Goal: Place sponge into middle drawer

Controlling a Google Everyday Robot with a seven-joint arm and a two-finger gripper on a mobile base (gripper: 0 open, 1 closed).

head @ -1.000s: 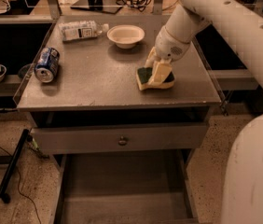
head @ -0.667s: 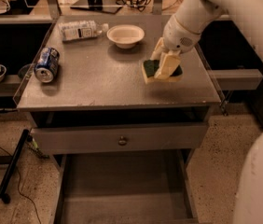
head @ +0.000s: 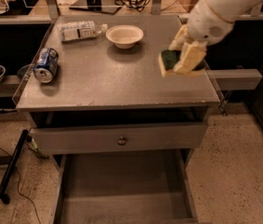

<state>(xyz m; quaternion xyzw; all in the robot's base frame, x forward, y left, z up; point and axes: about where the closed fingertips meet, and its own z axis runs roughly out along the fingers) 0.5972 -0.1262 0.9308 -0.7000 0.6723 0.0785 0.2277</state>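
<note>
My gripper (head: pixel 180 55) is at the right side of the counter, shut on the sponge (head: pixel 169 62), which has a dark green face over yellow foam. The sponge is lifted off the grey countertop (head: pixel 117 73) and hangs above its right edge. The middle drawer (head: pixel 122 190) is pulled out below, a wide grey tray with a bare floor, at the bottom centre of the camera view. Above it sits a closed grey drawer front with a small round knob (head: pixel 121 140).
A white bowl (head: pixel 124 34) stands at the back centre of the counter. A plastic bottle (head: pixel 80 30) lies at the back left and a blue can (head: pixel 46 65) lies at the left edge. A speckled floor (head: pixel 243 171) lies to the right.
My gripper has lifted the sponge off the countertop and carried it a little up and to the right. The arm has drawn back toward the upper right.
</note>
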